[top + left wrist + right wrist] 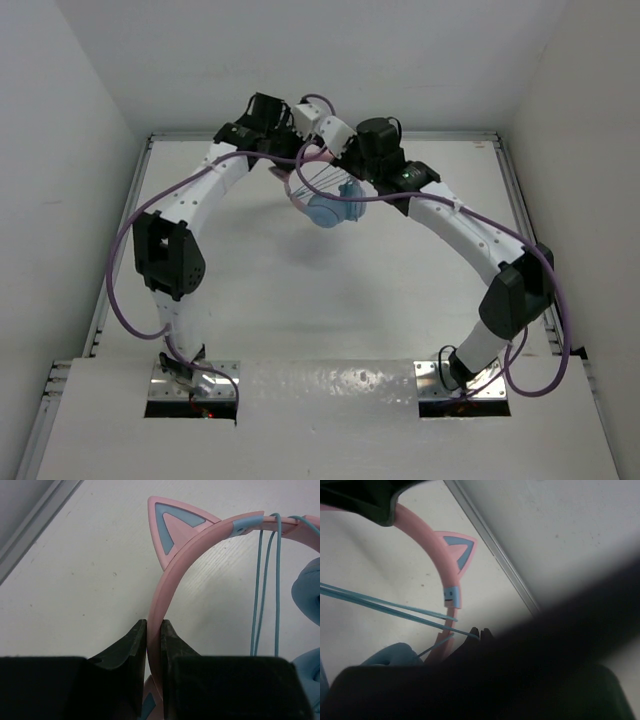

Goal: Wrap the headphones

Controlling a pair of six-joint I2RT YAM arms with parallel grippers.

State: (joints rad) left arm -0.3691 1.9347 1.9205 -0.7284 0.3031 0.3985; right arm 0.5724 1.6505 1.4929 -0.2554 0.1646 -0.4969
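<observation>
We see the headphones (330, 208) held above the table (300, 310) in the upper middle of the top view, between the 2 arms. The left gripper (154, 630) is clamped on the pink headband (172, 575). The right gripper (480, 632) pinches the thin blue cable (395, 607).

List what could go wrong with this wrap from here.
1. The left gripper pinches only the thin headband; the headphones, held above the table, may twist or slip out.
2. The right gripper holds the cable at its very tip; a pull could free it and loosen the strands over the band.
</observation>
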